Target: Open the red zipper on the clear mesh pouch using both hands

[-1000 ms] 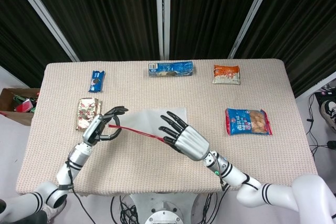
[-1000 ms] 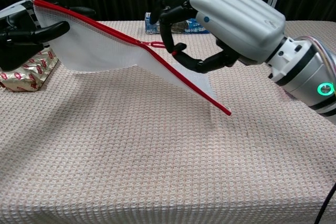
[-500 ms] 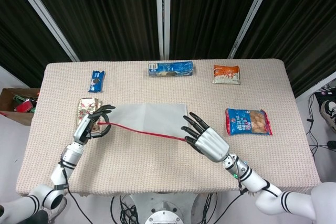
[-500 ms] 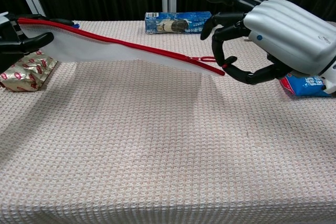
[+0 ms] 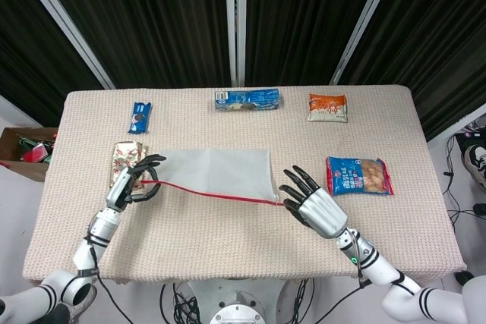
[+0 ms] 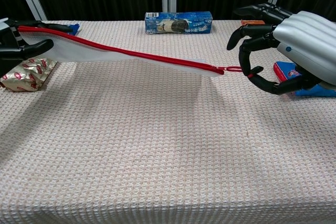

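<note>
Red zipper [image 6: 131, 54]: pull at far end, apparently fully open. Left hand [image 5: 133, 180] pinches mesh pouch [image 5: 220, 172]; right hand [image 6: 273, 45] pinches pull loop [image 6: 234, 69].

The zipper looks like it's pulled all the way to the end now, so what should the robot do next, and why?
Probably ease both hands down and lay the pouch on the table. The right hand pinches the pull loop at the zipper's far end, so it can't slide further. The left hand holds the other end, and the pouch hangs stretched above the cloth.
</note>
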`<state>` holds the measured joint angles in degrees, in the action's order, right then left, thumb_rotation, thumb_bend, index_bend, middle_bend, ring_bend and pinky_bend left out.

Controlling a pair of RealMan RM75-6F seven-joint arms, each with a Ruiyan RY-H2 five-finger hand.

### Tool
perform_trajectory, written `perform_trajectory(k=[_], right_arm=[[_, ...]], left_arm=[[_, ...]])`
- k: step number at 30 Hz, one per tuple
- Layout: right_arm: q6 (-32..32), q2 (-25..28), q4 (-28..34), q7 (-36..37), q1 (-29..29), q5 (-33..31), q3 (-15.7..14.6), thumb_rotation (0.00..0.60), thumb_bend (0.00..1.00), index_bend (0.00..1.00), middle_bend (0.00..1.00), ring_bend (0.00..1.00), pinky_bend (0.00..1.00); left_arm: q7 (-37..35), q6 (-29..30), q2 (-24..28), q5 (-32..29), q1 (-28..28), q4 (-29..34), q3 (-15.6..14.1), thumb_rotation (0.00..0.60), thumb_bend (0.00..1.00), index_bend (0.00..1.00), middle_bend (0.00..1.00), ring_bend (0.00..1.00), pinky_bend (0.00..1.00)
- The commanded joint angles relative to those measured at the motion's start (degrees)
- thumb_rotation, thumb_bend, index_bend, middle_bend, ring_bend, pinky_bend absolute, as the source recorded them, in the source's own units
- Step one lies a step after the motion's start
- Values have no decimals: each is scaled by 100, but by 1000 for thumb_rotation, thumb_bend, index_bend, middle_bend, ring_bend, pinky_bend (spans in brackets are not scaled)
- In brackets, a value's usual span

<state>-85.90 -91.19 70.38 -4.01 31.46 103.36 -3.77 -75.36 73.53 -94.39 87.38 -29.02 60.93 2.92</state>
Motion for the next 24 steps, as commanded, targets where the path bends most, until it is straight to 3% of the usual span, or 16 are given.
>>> perform_trajectory(k=[1,5,7,9,11,13,15,20,24], right_arm=[[40,16,25,15,-16,8,-3,600,491,922,277,0,0],[583,318,447,127,19,-200,-113,600,435,854,266,0,0],[992,598,852,148,73,-409,-157,600,359,742,224,0,0],[1434,905,1285,17,127,-684,-170,600,286,567,149,0,0],[1765,1152,1650,-164,150,-967,-144,600,207,324,64,0,0],[1959,1358,1942,-244,145,-1199,-104,600,172,130,16,0,0],[2070,1543,2137,-210,128,-1352,-86,600,157,19,0,0,0],[1959,2029,2399,89,-49,-1597,8,600,153,0,0,0,0],[1426,2253,2371,362,-379,-1749,177,600,165,0,13,0,0]], left_arm=[[91,-2,6,52,-3,6,-17,600,475,664,234,116,173],[827,-44,75,232,-25,-49,-168,600,475,623,228,114,164],[1463,-107,188,367,-45,12,-303,600,470,523,207,111,146],[2502,-331,419,475,-90,203,-476,600,421,404,175,105,135],[3749,-572,684,357,-85,585,-513,600,332,291,147,99,131],[4817,-678,944,101,1,1120,-467,600,276,243,142,98,129],[5414,-691,1202,-97,98,1614,-449,600,245,218,139,98,128],[6393,-390,1895,-511,455,2523,-413,600,216,205,137,98,131],[6955,118,2168,-846,811,2637,-270,600,203,205,138,98,133]])
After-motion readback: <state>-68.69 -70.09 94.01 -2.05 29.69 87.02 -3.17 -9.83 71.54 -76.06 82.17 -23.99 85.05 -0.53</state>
